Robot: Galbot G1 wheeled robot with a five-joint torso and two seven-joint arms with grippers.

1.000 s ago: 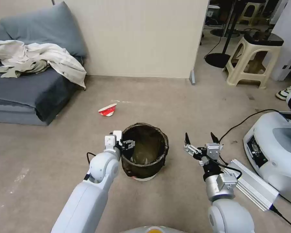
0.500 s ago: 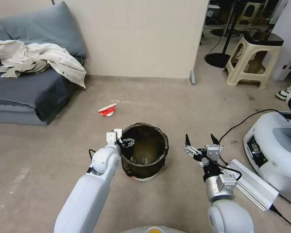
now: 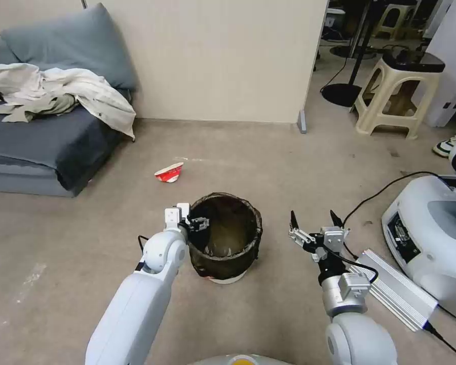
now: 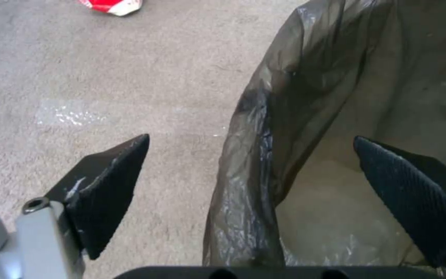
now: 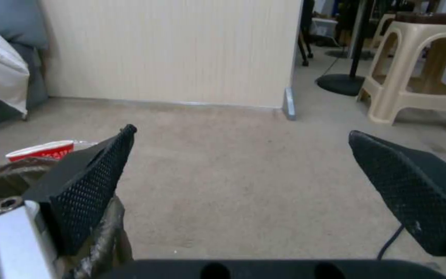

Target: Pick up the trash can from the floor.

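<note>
The trash can point(image 3: 226, 238) stood on the floor point(image 3: 289, 167) at lower centre. The left gripper point(image 4: 254, 178) was spread astride its bag-lined rim, one finger inside, one outside: the grasp was being set. Closing on the rim seemed called for next. Nothing definite was made out inside. The right gripper point(image 3: 314, 223) was held spread beside it.

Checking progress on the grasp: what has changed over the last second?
The left gripper lowered slightly at the trash can rim, fingers open astride the wall, one inside, one outside. The can remains on the floor, ungripped. The right gripper stayed open beside it.
</note>
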